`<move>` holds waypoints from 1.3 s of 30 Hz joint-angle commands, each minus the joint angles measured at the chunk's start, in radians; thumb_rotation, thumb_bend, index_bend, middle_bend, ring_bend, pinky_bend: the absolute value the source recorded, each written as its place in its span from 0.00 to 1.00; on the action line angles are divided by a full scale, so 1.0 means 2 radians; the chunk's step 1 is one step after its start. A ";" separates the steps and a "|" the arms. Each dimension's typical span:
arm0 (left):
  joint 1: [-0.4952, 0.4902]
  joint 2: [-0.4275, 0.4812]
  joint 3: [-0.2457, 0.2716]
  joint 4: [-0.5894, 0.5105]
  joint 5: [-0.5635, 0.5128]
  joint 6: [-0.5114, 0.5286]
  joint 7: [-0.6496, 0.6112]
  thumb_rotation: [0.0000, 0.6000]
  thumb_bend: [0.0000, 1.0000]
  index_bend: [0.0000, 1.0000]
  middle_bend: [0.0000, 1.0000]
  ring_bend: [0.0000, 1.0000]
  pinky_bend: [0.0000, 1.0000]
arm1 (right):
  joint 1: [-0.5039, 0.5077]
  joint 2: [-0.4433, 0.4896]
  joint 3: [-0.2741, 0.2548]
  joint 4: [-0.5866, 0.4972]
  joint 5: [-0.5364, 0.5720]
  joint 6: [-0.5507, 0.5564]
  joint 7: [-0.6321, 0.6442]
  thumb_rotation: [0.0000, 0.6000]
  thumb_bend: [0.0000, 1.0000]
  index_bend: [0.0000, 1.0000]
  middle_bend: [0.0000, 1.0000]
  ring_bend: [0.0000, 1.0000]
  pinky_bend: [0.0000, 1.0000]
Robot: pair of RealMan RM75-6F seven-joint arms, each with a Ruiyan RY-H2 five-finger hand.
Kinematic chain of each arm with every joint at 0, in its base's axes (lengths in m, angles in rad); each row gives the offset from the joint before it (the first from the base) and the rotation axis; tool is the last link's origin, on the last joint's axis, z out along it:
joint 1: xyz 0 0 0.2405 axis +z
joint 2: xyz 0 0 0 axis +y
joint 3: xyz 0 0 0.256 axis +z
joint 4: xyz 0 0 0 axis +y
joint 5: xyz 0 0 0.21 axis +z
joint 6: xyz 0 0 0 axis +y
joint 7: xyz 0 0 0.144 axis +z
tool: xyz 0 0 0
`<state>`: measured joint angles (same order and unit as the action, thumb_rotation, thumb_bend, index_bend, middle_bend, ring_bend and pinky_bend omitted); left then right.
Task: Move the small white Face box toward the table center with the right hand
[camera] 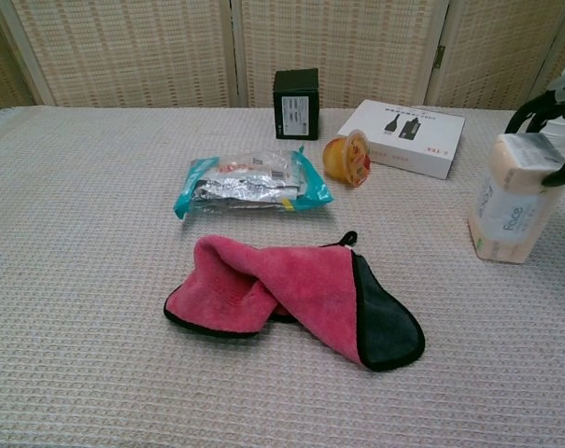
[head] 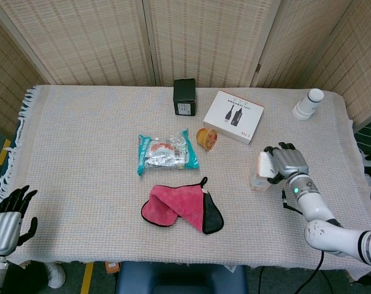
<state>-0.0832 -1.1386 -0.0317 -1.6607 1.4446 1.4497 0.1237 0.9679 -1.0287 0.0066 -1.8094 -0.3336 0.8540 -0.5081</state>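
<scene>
Nearest, off the table's front left corner: left hand (head: 3,222), dark fingers spread, holding nothing, well apart from everything on the cloth.

On the table (head: 81,141), under a pale woven cover, front of centre: pink cloth (camera: 280,290) with a dark panel at its right end, folded and lying flat.

At the right side, a little further back: Face box (camera: 513,203), upright, its foot resting on the cover, well right of the pink cloth. Right hand (head: 285,163) wrapped over its top, dark fingertips (camera: 531,112) curled down one side and a thumb on the other in the chest view; gripping it. Lettering on the front partly readable, pack closed, contents not to be seen.

Behind the pink cloth: teal packet (head: 167,151), sealed, foil wrapping showing through the clear middle. Just right of it, tipped on its side: small cup (head: 206,138) of orange stuff, lid facing front; close to the packet, contact between them unclear.

Further back, right of centre: flat white box (head: 237,116), closed, with black bottle shapes printed on the lid. Left of that, near the far edge: black box (head: 185,97), upright and closed, white label on the front.

Far right corner: white bottle (head: 308,103), standing, cap on.
</scene>
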 commanded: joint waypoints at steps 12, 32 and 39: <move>0.001 0.001 0.001 -0.002 0.003 0.003 -0.001 1.00 0.51 0.12 0.00 0.00 0.13 | -0.015 -0.014 0.005 0.008 -0.037 0.035 0.008 1.00 0.46 0.40 0.39 0.18 0.00; 0.001 0.000 0.001 -0.003 0.005 0.004 0.002 1.00 0.51 0.12 0.00 0.00 0.13 | -0.215 -0.083 0.089 0.239 -0.486 0.019 0.698 1.00 0.53 0.48 0.47 0.26 0.00; 0.000 -0.001 0.000 -0.001 0.000 0.000 0.001 1.00 0.51 0.12 0.00 0.00 0.13 | -0.212 -0.166 0.070 0.373 -0.558 0.053 0.827 1.00 0.56 0.49 0.47 0.25 0.00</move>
<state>-0.0830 -1.1407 -0.0323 -1.6619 1.4447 1.4505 0.1265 0.5844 -1.2478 0.1565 -1.2263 -1.3037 0.9333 0.9707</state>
